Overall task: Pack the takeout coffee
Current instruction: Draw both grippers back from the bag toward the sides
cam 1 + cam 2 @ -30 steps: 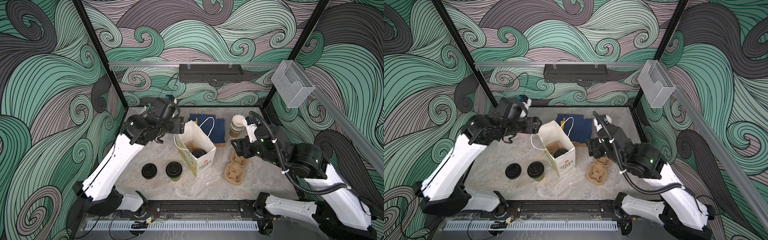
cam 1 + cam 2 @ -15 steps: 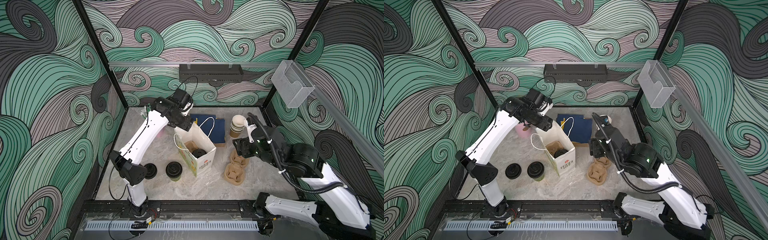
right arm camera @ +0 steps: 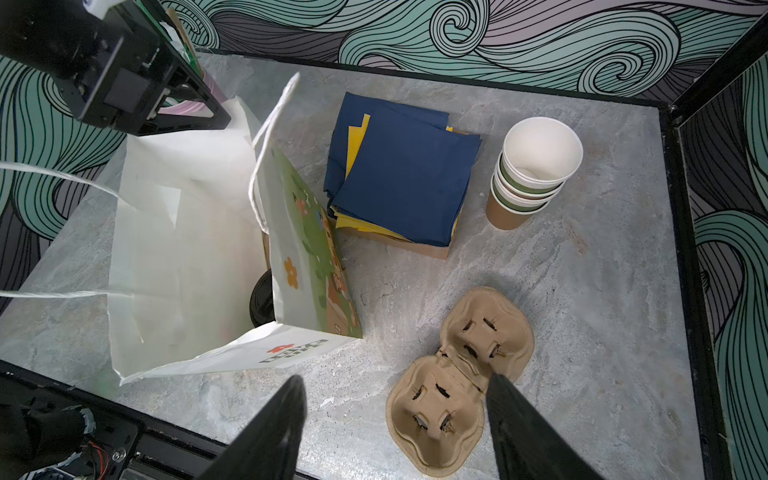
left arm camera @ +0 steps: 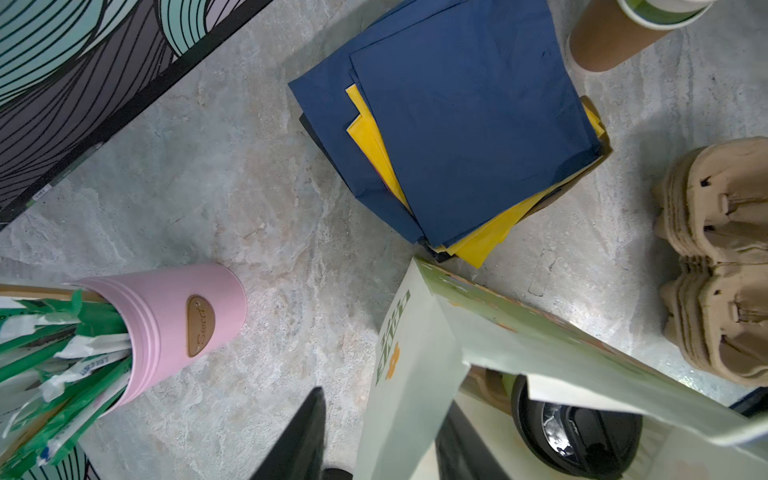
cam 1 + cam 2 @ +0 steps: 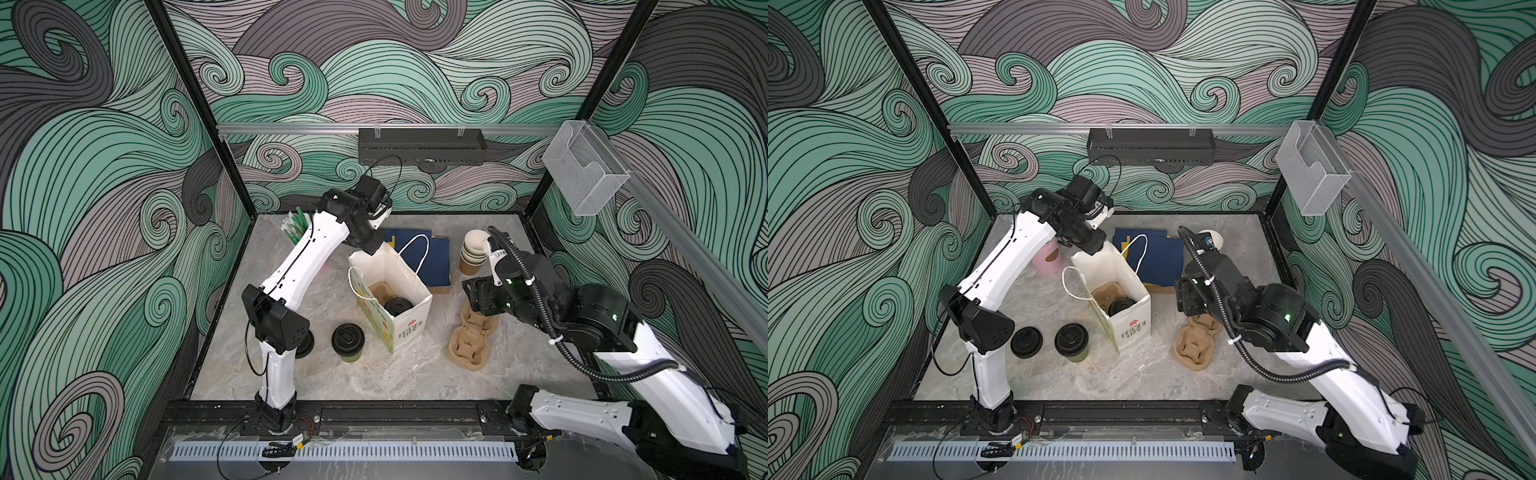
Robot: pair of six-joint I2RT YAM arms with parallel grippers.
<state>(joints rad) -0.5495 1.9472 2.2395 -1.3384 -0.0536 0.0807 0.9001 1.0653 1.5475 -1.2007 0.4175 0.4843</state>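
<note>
A white paper bag (image 5: 409, 329) stands open in the middle of the bench (image 5: 374, 376). The first coffee (image 5: 398, 306) sits down inside it, black lid up, in a brown cardboard carrier (image 5: 380, 291). The second coffee (image 5: 348, 340) stands upright on the bench just left of the bag, not touching it. A loose black lid (image 5: 1026, 341) lies flat on its far side, next to the left arm's elbow. The left gripper (image 5: 370, 248) is down at the bag's back corner. In the left wrist view its fingers (image 4: 299, 432) straddle the bag's rim, one outside and one inside above the packed cup (whether they actually pinch the paper I cannot tell). The right gripper (image 3: 395, 380) hovers with its jaws spread wide and nothing between them, over a stack of empty carriers (image 5: 469, 347) lying on the bench right of the bag. Behind the bag lies a pile of dark blue and yellow napkins (image 5: 434, 259), with a stack of lidless cups (image 5: 473, 251) to its right. A pink cup (image 5: 1048, 259) stuffed with green-and-white sachets stands near the back left corner, beside the left arm
</note>
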